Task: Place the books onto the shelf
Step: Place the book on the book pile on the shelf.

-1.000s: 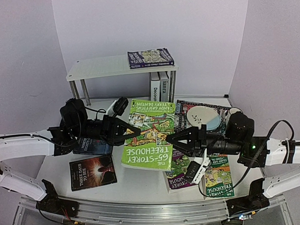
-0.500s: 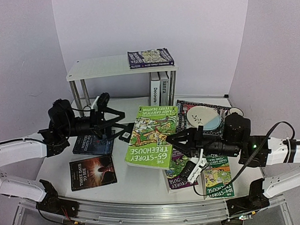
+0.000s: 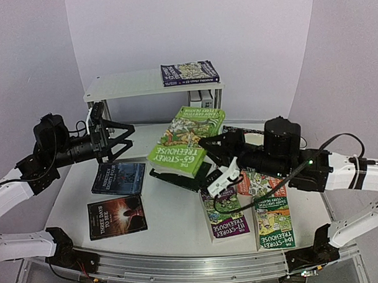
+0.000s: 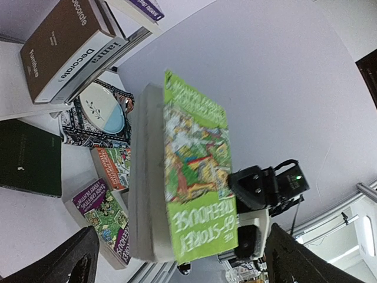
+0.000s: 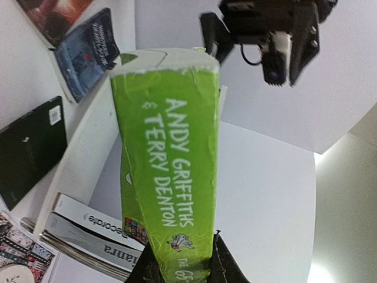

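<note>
At the far edge of the table (image 3: 174,241), left of centre, stands the shelf (image 3: 122,85), white with metal legs. A navy book (image 3: 190,73) lies flat at the right end of its top board. Below that end a brown book (image 4: 56,44) and a grey book (image 4: 101,54) stand upright, touching.

Over the middle of the surface hangs the green book (image 3: 186,140), tilted with its cover up. From above it hides most of the two upright books. The right gripper (image 3: 213,152) is clamped narrow on its spine edge, one finger on each cover. The left gripper (image 3: 124,142) is spread wide and holds nothing, near the left edge and well apart from the green book.

A dark green book (image 3: 176,178) lies flat just under the held book's low end; whether they touch I cannot tell. Toward the near left corner lie a blue book (image 3: 119,179) and a black book (image 3: 117,215). Toward the near right corner lie a purple book (image 3: 226,221) and a teal book (image 3: 274,222), with an orange book (image 4: 112,167) beyond them. A mat (image 4: 68,132) carrying a plate (image 4: 101,115) sits toward the far right corner, mostly behind the right arm (image 3: 283,160) from above.

Ten books can be counted: one held, three at the shelf and six flat on the surface. One shelf, one mat and one plate are in view.
</note>
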`<state>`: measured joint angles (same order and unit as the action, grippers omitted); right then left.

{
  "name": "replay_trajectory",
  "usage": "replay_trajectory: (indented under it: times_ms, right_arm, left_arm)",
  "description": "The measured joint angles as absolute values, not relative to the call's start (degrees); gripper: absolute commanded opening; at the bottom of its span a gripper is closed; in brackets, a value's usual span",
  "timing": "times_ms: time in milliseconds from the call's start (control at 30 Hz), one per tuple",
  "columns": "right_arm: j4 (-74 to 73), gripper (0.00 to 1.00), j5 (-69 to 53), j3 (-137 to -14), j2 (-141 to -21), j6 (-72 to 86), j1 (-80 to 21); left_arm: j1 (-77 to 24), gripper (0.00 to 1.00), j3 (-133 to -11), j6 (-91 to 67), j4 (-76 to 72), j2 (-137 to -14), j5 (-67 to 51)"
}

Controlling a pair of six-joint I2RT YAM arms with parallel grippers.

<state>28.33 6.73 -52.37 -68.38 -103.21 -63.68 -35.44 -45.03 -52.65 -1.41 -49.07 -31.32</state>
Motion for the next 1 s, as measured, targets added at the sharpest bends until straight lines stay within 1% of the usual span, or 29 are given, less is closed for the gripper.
replay_trajectory:
  times_ms: [233,467,733,1000]
  right_arm:
    - [28.3,0.00,16.0,-74.7,-80.9,-100.9,-63.5]
    - [30.2,0.00,20.8,-95.9,-92.7,-98.2,-60.7]
    - [29.4,0.00,25.7,-115.2,-109.1,-94.0,-53.9]
    - [25.6,0.00,26.4,-126.7,-119.8,-92.1,-48.7]
  left_arm:
    - [-35.4,1.00,-45.0,-50.3,3.6,-47.9,-30.8]
    - [-35.4,1.00,-45.0,-49.4,4.5,-45.3,-30.8]
    - [-35.4,1.00,-45.0,-49.2,5.9,-42.2,-30.3]
    - [-35.4,1.00,-45.0,-49.2,7.6,-42.2,-30.2]
